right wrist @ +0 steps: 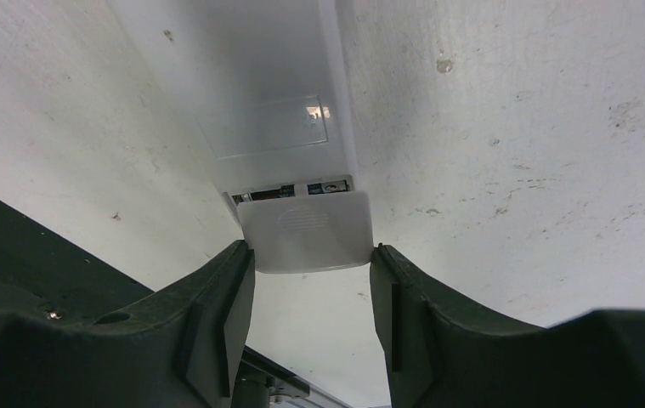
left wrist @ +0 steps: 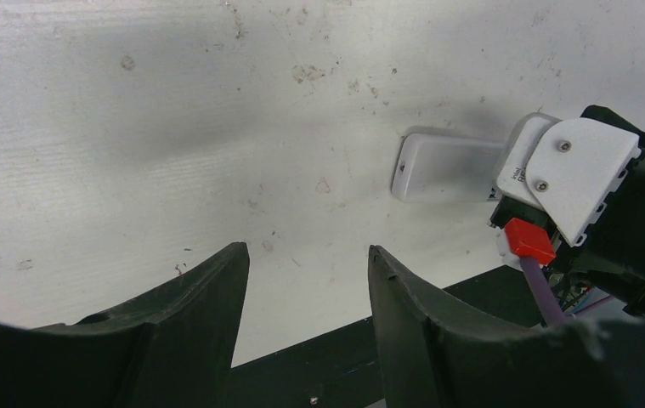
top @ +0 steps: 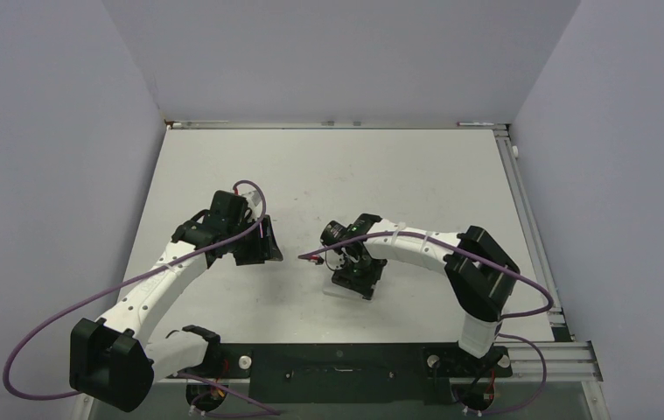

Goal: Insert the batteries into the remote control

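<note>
My right fingers [right wrist: 217, 323] pinch the white cover [right wrist: 306, 229].
It lies on the back of the remote control [right wrist: 268, 102]; my left fingers [left wrist: 191, 323] are apart, empty.

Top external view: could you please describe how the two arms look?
The left arm and right arm share white curved links, black joint housings and black jaws. A purple cable loops along each; the right wrist carries a red plug and white screwed plate.

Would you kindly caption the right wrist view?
Right gripper grips the white cover at the remote control's end.
</note>
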`<state>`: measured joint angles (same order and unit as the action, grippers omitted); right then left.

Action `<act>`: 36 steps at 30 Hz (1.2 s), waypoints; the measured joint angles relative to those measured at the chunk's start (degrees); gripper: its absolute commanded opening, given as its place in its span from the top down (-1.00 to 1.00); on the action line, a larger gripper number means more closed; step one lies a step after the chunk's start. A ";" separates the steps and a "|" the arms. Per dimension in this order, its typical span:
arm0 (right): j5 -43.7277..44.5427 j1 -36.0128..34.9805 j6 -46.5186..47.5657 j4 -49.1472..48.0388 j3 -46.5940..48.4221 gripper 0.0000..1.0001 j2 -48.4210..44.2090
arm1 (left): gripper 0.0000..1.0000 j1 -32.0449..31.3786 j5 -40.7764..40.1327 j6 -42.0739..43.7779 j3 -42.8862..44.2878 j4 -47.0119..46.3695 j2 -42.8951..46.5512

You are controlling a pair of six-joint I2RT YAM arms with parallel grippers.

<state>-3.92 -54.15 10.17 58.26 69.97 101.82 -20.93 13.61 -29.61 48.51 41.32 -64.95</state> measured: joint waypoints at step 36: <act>-0.15 -1.07 1.18 -0.63 -0.87 0.83 0.42 | -0.02 0.00 0.00 -0.04 -0.02 0.00 0.00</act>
<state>-4.08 -55.22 11.35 57.63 69.10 102.24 -20.93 13.61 -29.65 48.49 41.32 -64.95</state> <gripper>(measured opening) 0.479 0.507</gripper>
